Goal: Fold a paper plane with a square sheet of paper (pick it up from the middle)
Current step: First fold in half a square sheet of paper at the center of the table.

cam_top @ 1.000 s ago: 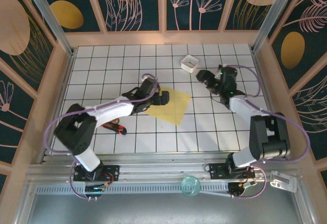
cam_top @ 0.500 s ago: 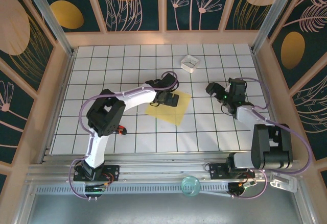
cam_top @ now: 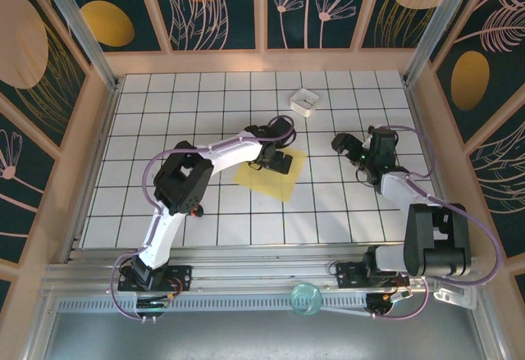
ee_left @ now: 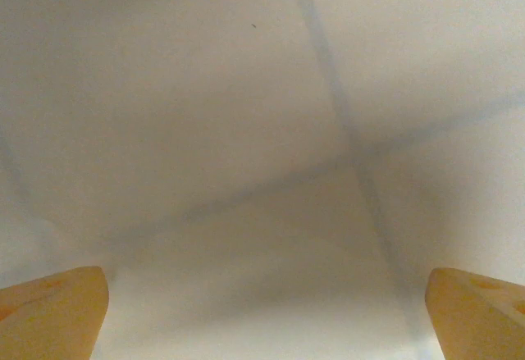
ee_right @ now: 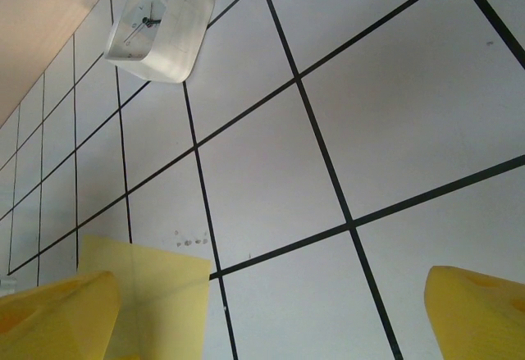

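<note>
The square sheet of paper point(cam_top: 267, 178) lies flat and unfolded on the grid table, yellow, one corner pointing right. My left gripper point(cam_top: 280, 161) hovers low over its middle, open. In the left wrist view the sheet point(ee_left: 246, 130) spreads under the fingertips point(ee_left: 53, 311), with grid lines showing through and nothing between the jaws of the left gripper point(ee_left: 262, 327). My right gripper point(cam_top: 340, 143) stands open over bare tiles to the right of the sheet. Its wrist view has the gripper point(ee_right: 267, 319) wide apart and the sheet's corner point(ee_right: 156, 290) at the lower left. The paper plane is out of view.
A small white square clock point(cam_top: 304, 102) sits behind the sheet, also seen as the clock point(ee_right: 160, 24) in the right wrist view. A red and black tool point(cam_top: 194, 209) peeks out under the left arm. A clear round lid point(cam_top: 308, 298) rests on the front rail.
The left arm has stretched out to the right, carrying its gripper from the sheet's left edge to over its middle. The right gripper has pulled back toward the near right.
</note>
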Action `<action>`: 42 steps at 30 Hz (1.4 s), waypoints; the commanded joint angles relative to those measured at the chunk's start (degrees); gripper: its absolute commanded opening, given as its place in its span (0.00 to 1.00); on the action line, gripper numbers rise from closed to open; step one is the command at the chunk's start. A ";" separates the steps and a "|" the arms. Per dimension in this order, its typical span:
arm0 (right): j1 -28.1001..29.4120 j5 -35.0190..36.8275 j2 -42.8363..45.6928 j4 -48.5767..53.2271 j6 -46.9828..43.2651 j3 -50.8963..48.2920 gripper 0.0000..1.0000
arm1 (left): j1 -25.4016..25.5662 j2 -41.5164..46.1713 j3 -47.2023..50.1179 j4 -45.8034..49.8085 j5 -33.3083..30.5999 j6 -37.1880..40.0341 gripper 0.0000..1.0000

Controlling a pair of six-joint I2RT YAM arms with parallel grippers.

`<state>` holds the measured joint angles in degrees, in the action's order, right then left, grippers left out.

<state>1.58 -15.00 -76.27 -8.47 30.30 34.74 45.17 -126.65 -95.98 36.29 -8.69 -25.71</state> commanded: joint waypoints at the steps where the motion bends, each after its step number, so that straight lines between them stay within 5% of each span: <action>1: -0.35 -0.26 1.46 -1.46 -0.77 -0.86 0.96 | 0.62 -1.05 -1.69 3.27 1.39 0.97 0.99; 31: -0.56 1.56 3.05 -0.06 -0.92 -1.29 0.96 | 0.71 -2.29 3.37 -1.15 5.78 1.76 0.95; 42: -0.69 1.91 3.06 0.38 -1.05 -1.32 0.96 | 0.73 -0.51 4.99 -4.50 8.20 0.54 0.83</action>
<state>1.48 -14.37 -74.39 -8.51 30.30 34.06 45.54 -126.34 -93.47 32.12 -5.80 -24.27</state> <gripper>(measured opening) 0.960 0.843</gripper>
